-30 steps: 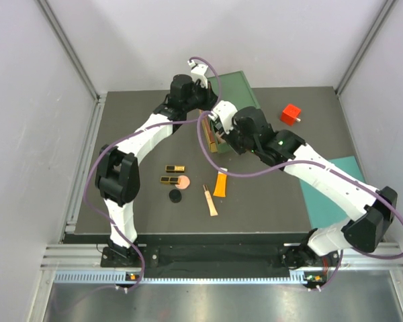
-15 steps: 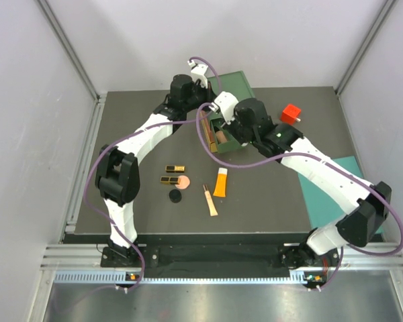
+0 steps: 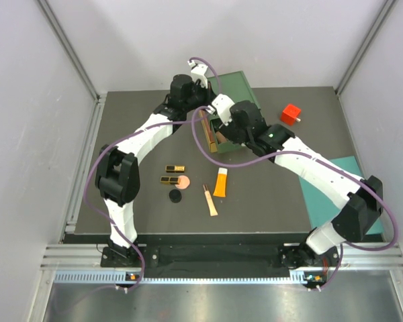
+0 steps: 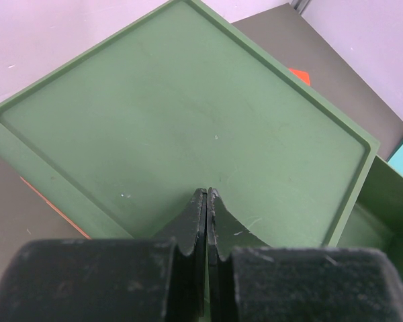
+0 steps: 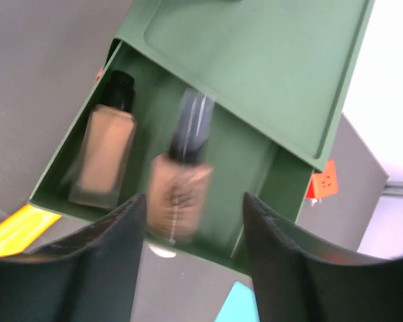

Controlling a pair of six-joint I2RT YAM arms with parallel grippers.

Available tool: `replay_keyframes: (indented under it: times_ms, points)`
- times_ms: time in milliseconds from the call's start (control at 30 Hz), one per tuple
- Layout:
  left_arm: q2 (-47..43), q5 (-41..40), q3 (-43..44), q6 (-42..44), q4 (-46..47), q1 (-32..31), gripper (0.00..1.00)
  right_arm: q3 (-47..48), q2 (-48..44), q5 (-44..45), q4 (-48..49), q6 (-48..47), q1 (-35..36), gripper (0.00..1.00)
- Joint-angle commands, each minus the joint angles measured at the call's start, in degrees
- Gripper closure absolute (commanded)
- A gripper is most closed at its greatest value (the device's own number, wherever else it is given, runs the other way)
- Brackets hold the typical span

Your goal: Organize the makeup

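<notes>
The green drawer box [image 3: 236,90] stands at the back with its green drawer [image 5: 255,168] pulled out. One tan bottle [image 5: 104,154] lies in the drawer. A second tan bottle [image 5: 181,191], blurred, is in the drawer between my right gripper's [image 5: 193,201] open fingers, not gripped. My left gripper [image 4: 207,191] is shut and empty, its tips on the box's top [image 4: 188,114]. On the table lie two gold-black cases [image 3: 175,168] [image 3: 168,180], the peach compact [image 3: 183,181], the black disc [image 3: 176,196], the slim peach tube [image 3: 210,201] and the yellow-orange tube [image 3: 220,182].
The red cube [image 3: 290,114] sits right of the box and shows in the right wrist view [image 5: 322,181]. A teal mat [image 3: 332,191] lies at the table's right edge. Grey walls enclose the table on three sides.
My right gripper has moved back over the open drawer, and the second tan bottle now shows blurred inside it. The left arm has not moved.
</notes>
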Motion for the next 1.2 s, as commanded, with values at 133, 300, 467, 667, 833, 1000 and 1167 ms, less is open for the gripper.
replay_keyframes:
  times_ms: [133, 300, 467, 667, 833, 1000, 1167]
  points:
    - [3.75, -1.90, -1.59, 2.08, -12.99, 0.18, 1.00, 2.69, 0.45, 3.28, 3.13, -0.56, -0.49, 0.24]
    - [3.83, -1.99, -1.42, 2.17, -13.08, 0.18, 1.00, 4.62, -1.65, 2.76, 3.39, 2.24, -0.49, 0.23]
    - [3.92, -2.16, -1.24, 2.26, -13.16, 0.18, 1.00, 4.37, -6.05, -4.95, 3.13, 13.22, -0.49, 0.20]
    - [4.27, -2.34, -0.62, 2.26, -13.61, 0.18, 1.00, -3.88, -10.53, -16.31, 1.21, 23.16, -0.14, 0.27]
    - [4.45, -2.16, -0.45, 1.91, -13.87, 0.18, 1.00, -9.96, -12.20, -22.71, 0.14, 26.06, 0.74, 0.33]
    - [4.62, -2.25, -0.54, 1.90, -14.04, 0.18, 1.00, -14.27, -11.16, -25.72, 0.84, 27.48, 3.20, 0.34]
    - [4.80, -2.16, -0.62, 1.99, -14.22, 0.09, 1.00, -15.07, -4.84, -31.42, 0.32, 28.18, 4.43, 0.36]
